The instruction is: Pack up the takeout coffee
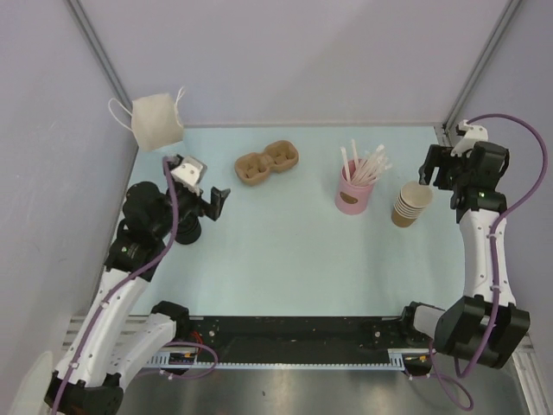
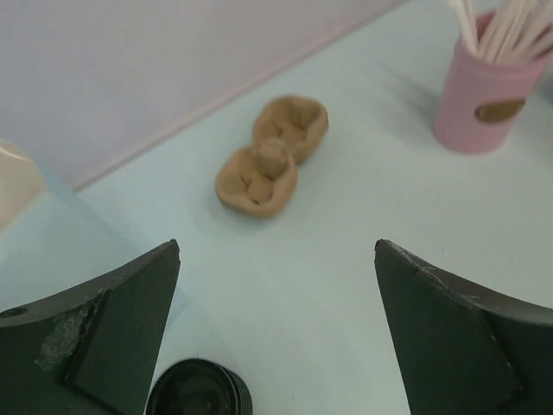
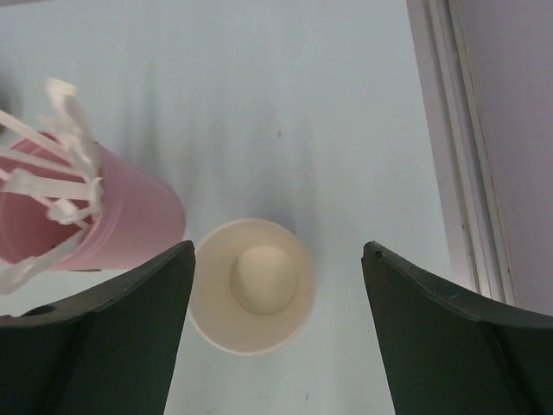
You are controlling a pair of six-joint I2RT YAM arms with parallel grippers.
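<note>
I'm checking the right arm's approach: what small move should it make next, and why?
Probably lower in towards the cups: the right gripper hangs open above the top cup, jaws still clear of its rim, not yet gripping.

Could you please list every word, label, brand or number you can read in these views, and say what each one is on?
No text can be read in any view.
On the pink cup, the brown oval label is too blurred to read.
The stack of tan cups, the cup carrier and the white bag show no print.
</note>
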